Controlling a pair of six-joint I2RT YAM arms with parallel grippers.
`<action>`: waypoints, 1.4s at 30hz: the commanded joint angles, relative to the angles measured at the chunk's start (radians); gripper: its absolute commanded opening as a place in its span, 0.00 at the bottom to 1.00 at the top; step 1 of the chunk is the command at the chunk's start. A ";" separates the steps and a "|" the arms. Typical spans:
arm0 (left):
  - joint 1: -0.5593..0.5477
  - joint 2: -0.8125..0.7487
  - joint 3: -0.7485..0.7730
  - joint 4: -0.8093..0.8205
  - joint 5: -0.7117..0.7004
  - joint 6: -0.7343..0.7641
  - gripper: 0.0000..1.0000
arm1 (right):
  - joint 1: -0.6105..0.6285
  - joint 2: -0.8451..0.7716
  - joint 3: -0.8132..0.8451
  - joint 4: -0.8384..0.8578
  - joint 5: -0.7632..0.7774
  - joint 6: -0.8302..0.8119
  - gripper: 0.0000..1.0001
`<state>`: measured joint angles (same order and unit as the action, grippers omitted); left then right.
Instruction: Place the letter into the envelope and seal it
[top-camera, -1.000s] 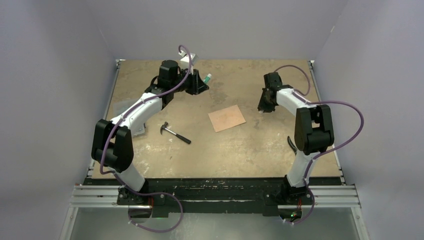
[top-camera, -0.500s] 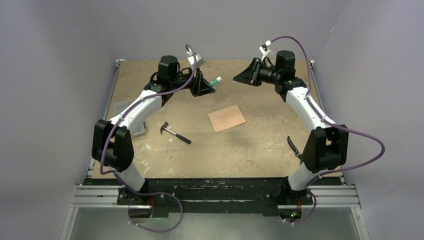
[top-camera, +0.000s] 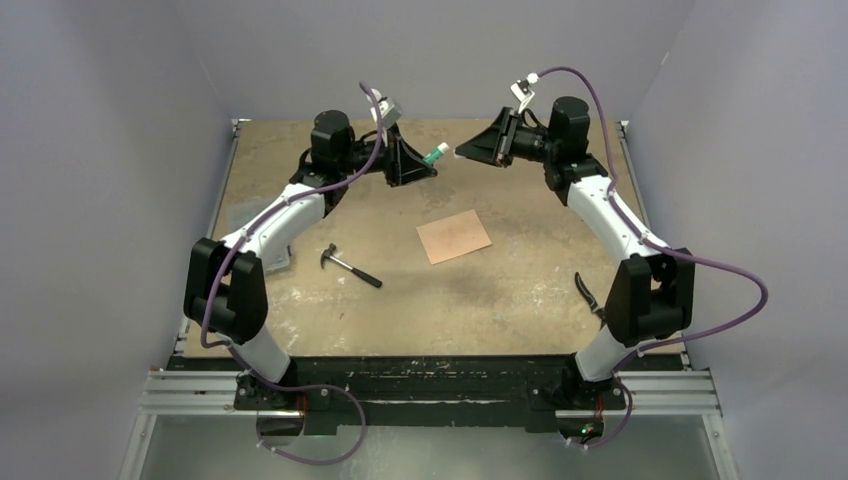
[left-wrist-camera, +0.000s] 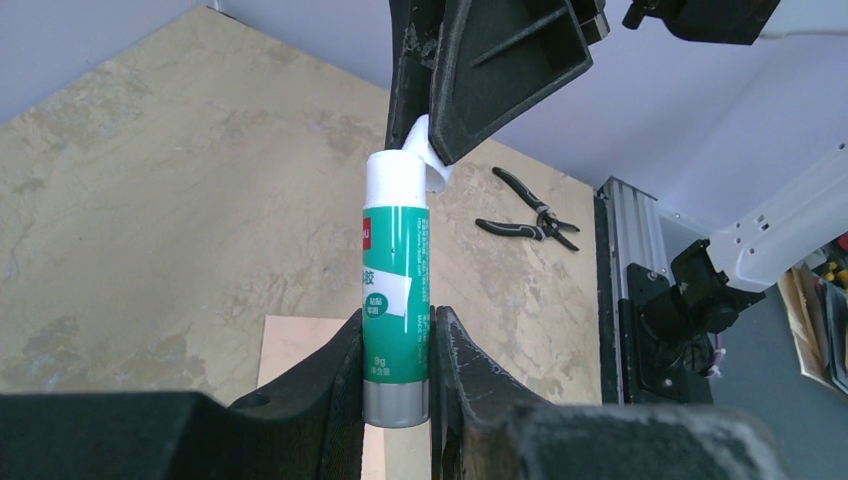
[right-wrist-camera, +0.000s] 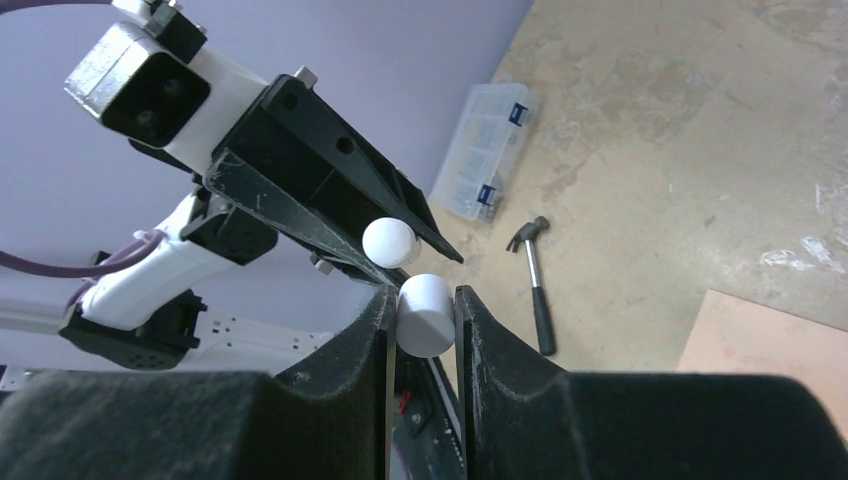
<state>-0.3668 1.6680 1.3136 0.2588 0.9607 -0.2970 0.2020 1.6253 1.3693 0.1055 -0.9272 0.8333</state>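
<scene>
Left gripper (left-wrist-camera: 396, 335) clamped on a green glue stick (left-wrist-camera: 394, 250), right gripper (right-wrist-camera: 422, 305) pinching its white cap (right-wrist-camera: 427, 318) — both raised at the far side. The envelope (top-camera: 454, 236) lies flat mid-table. Clear compartment box (right-wrist-camera: 485, 150) at the left edge — contents unreadable

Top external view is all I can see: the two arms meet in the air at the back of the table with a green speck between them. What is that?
Observer: A glue stick, green label; the left gripper is shut on its lower end, just above the silver base.
Operator: And the other claw?
Observer: The right gripper is shut on a small white cylinder, probably the cap, beside the stick's white end; I cannot tell whether they touch.
Operator: What's the pale thing by the left arm?
Observer: A clear plastic box with blue latches.
</scene>
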 joint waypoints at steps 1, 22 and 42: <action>-0.003 -0.020 -0.010 0.130 0.022 -0.077 0.00 | 0.008 -0.009 -0.004 0.138 -0.040 0.093 0.01; -0.017 -0.036 -0.036 0.193 0.008 -0.113 0.00 | 0.034 -0.019 -0.085 0.419 -0.025 0.336 0.00; -0.017 -0.069 -0.060 0.223 -0.034 -0.126 0.00 | 0.032 -0.066 -0.190 0.592 0.049 0.463 0.00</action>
<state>-0.3801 1.6505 1.2610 0.4328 0.9257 -0.4107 0.2298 1.6077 1.1763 0.6247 -0.9016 1.2774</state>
